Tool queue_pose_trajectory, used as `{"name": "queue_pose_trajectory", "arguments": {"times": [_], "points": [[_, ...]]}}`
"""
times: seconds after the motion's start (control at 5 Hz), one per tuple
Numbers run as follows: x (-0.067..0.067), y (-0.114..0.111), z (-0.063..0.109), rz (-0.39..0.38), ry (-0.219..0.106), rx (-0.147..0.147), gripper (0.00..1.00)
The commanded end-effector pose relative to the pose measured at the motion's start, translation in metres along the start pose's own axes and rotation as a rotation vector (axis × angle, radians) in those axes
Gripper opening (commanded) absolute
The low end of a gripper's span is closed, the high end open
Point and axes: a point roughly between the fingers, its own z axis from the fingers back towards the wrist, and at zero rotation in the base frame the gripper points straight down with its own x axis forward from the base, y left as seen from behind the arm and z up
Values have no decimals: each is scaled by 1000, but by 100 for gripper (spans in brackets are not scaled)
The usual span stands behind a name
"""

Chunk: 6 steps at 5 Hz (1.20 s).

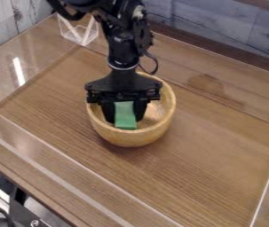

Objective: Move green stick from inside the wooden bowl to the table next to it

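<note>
The wooden bowl (pixel 133 131) sits near the middle of the table (pixel 208 168). The green stick (pixel 126 115) stands steeply tilted inside it, its lower end near the bowl's front wall. My black gripper (pixel 126 106) hangs straight down over the bowl, its fingers closed against the stick's upper part. The stick's top end is hidden behind the gripper body.
Low clear acrylic walls (pixel 35 151) border the table on all sides. The black arm (pixel 119 35) rises toward the back left. Bare wood lies to the right of and in front of the bowl.
</note>
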Motion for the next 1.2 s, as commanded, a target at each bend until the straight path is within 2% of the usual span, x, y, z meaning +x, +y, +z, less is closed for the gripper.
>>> {"name": "queue_pose_trajectory", "arguments": {"times": [0.0, 1.0], "points": [[16, -2, 23, 26, -62, -39, 0], [22, -4, 35, 49, -41, -41, 0]]}}
